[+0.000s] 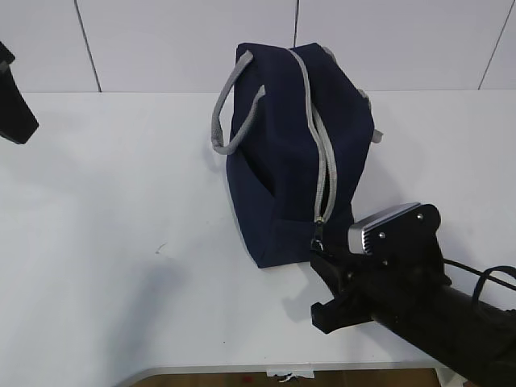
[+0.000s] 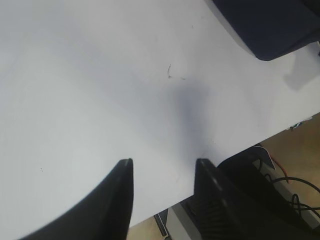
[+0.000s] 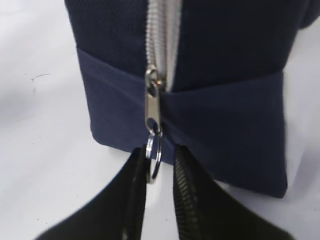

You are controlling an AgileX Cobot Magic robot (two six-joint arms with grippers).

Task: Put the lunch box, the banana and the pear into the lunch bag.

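The navy lunch bag (image 1: 298, 161) stands on the white table (image 1: 121, 242) with its grey zipper open. Its corner also shows in the left wrist view (image 2: 270, 25). In the right wrist view the zipper slider (image 3: 152, 107) sits at the bag's low end and its ring pull (image 3: 153, 161) hangs between the tips of my right gripper (image 3: 159, 152). The ring rests against one finger, with a gap to the other. My right gripper (image 1: 318, 270) is at the bag's near end. My left gripper (image 2: 164, 162) is open and empty over bare table. The lunch box, banana and pear are out of view.
The left arm (image 1: 12, 105) shows as a dark shape at the far left edge. The table's front edge (image 2: 250, 142) runs close under the left gripper, with cables and equipment below it. A white wall stands behind the table.
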